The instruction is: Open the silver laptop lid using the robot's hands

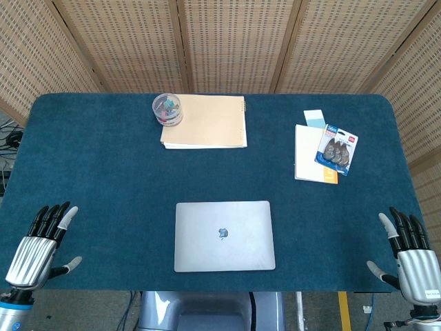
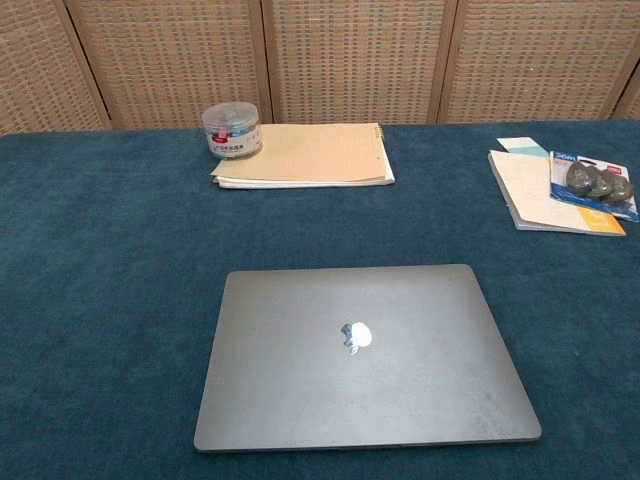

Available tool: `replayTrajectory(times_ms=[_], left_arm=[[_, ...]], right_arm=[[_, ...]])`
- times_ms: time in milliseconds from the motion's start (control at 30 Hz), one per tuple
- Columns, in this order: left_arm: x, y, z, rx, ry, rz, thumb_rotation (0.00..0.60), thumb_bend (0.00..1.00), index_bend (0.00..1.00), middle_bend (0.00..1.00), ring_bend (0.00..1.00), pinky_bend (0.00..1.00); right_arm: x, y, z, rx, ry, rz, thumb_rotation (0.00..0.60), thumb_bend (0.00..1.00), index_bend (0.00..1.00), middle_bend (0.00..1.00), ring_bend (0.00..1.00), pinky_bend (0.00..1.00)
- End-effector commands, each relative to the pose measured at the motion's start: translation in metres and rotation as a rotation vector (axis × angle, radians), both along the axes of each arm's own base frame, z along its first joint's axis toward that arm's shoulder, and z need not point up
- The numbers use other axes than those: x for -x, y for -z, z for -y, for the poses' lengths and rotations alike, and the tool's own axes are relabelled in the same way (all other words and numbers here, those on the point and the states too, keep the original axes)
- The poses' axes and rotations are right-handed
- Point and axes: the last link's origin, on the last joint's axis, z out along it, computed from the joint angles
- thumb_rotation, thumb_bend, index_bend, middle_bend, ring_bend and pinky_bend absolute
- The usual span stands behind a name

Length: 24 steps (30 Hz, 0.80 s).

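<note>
The silver laptop [image 1: 224, 236] [image 2: 365, 355] lies closed and flat at the front middle of the blue table, logo up. My left hand [image 1: 40, 247] is held above the table's front left corner, fingers spread and empty, well away from the laptop. My right hand [image 1: 410, 256] is held above the front right corner, fingers also apart and holding nothing. Neither hand touches the laptop. The chest view shows no hand.
A tan notebook [image 1: 205, 122] [image 2: 305, 156] lies at the back middle with a clear round tub of clips [image 1: 167, 109] [image 2: 232, 130] at its left corner. At the back right lie a white booklet [image 1: 309, 153] [image 2: 535, 183] and a blister pack [image 1: 337, 149] [image 2: 593, 184].
</note>
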Motion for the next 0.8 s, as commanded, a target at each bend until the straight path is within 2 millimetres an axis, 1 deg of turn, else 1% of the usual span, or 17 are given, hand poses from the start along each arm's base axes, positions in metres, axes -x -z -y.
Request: replayTrajectory(times_ms=[33, 267, 433, 567, 600, 700, 733, 767, 800], left_arm=[[0.0, 0.0, 0.0, 0.0, 0.0, 0.0, 0.6, 0.0, 0.0, 0.0, 0.0, 0.0], [0.0, 0.002, 0.0, 0.014, 0.005, -0.001, 0.6, 0.0, 0.0, 0.0, 0.0, 0.0], [-0.008, 0.014, -0.002, 0.1, 0.077, 0.019, 0.6, 0.0, 0.0, 0.0, 0.0, 0.0], [-0.031, 0.043, -0.011, 0.268, 0.238, 0.05, 0.6, 0.01, 0.0, 0.0, 0.0, 0.0], [-0.035, 0.048, -0.013, 0.29, 0.264, 0.049, 0.6, 0.02, 0.0, 0.0, 0.0, 0.0], [-0.064, 0.075, -0.021, 0.394, 0.442, 0.035, 0.6, 0.05, 0.0, 0.0, 0.0, 0.0], [-0.069, 0.081, -0.023, 0.408, 0.473, 0.033, 0.6, 0.05, 0.0, 0.0, 0.0, 0.0], [-0.08, 0.093, -0.024, 0.448, 0.533, 0.032, 0.6, 0.05, 0.0, 0.0, 0.0, 0.0], [-0.085, 0.1, -0.026, 0.465, 0.554, 0.036, 0.6, 0.05, 0.0, 0.0, 0.0, 0.0]], right_arm=[[0.0, 0.0, 0.0, -0.001, 0.0, 0.001, 0.6, 0.0, 0.0, 0.0, 0.0, 0.0], [0.0, -0.001, -0.001, 0.001, 0.0, 0.007, 0.6, 0.0, 0.0, 0.0, 0.0, 0.0], [0.0, -0.001, 0.0, 0.0, 0.001, 0.014, 0.6, 0.0, 0.0, 0.0, 0.0, 0.0], [0.0, -0.001, 0.001, -0.006, 0.006, 0.021, 0.6, 0.0, 0.0, 0.0, 0.0, 0.0], [0.001, -0.001, 0.002, -0.006, 0.007, 0.022, 0.6, 0.0, 0.0, 0.0, 0.0, 0.0], [0.001, -0.002, 0.002, -0.007, 0.009, 0.029, 0.6, 0.0, 0.0, 0.0, 0.0, 0.0], [0.001, -0.002, 0.002, -0.008, 0.009, 0.031, 0.6, 0.0, 0.0, 0.0, 0.0, 0.0], [0.002, -0.002, 0.003, -0.009, 0.012, 0.035, 0.6, 0.0, 0.0, 0.0, 0.0, 0.0], [0.002, -0.002, 0.003, -0.01, 0.013, 0.037, 0.6, 0.0, 0.0, 0.0, 0.0, 0.0]])
